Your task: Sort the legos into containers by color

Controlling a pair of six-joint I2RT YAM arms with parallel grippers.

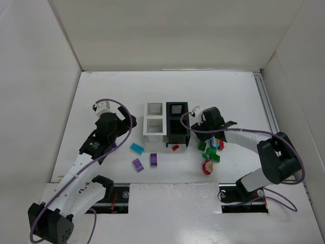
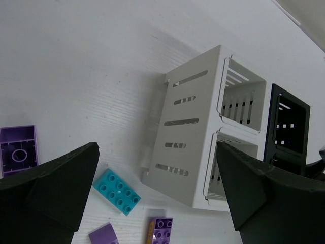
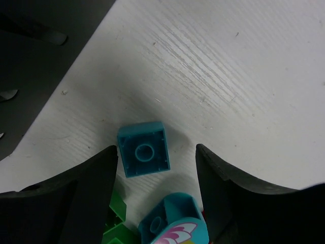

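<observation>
The bins stand in a 2x2 cluster: two white bins [image 1: 154,120] on the left and two black bins [image 1: 177,122] on the right. A teal brick [image 1: 136,148], two purple bricks [image 1: 137,164] [image 1: 153,160] and a small red brick [image 1: 175,148] lie in front of them. My left gripper [image 1: 124,127] is open and empty, left of the white bins [image 2: 190,132], with the teal brick [image 2: 117,189] below it. My right gripper [image 1: 209,133] is open over a pile [image 1: 214,145] of green, teal and red bricks. Its fingers straddle an upturned teal square brick [image 3: 143,149] without touching it.
A red-yellow round piece [image 1: 207,166] lies nearest the front. A teal piece with a printed wing [image 3: 175,221] and a green brick [image 3: 114,223] sit just below the right gripper. The black bin wall [image 3: 40,56] is close on its left. White walls enclose the table.
</observation>
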